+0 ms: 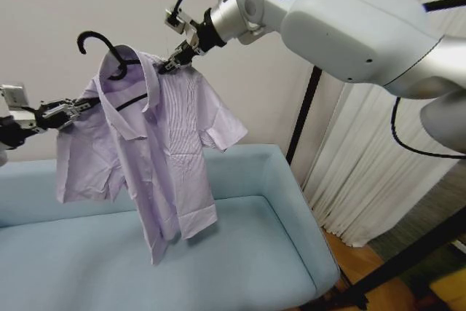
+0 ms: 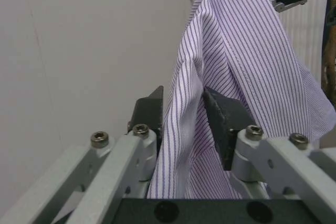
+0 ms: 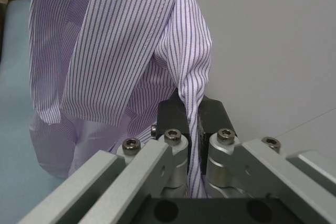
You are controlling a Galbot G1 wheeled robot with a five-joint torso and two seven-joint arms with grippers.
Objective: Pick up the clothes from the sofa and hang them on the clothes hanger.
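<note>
A lilac striped shirt [image 1: 167, 136] hangs on a black hanger [image 1: 109, 52], held up in the air above the light-blue sofa [image 1: 255, 253]. My left gripper [image 1: 79, 105] is at the shirt's left shoulder, with the cloth loose between its opening fingers. In the left wrist view the gripper [image 2: 184, 114] is opening, with a fold of the shirt [image 2: 241, 51] loose between its pads. My right gripper [image 1: 177, 60] holds the other shoulder beside the collar. In the right wrist view it [image 3: 191, 114] is shut on a ridge of the shirt [image 3: 105, 51]. The hanger's hook points up and to the left, free of any rail.
A black stand pole [image 1: 304, 111] rises behind the sofa's right end, and another black bar [image 1: 408, 260] crosses the lower right. White curtains [image 1: 364, 172] hang on the right. A plain wall lies behind. The shirt's hem dangles just over the sofa seat.
</note>
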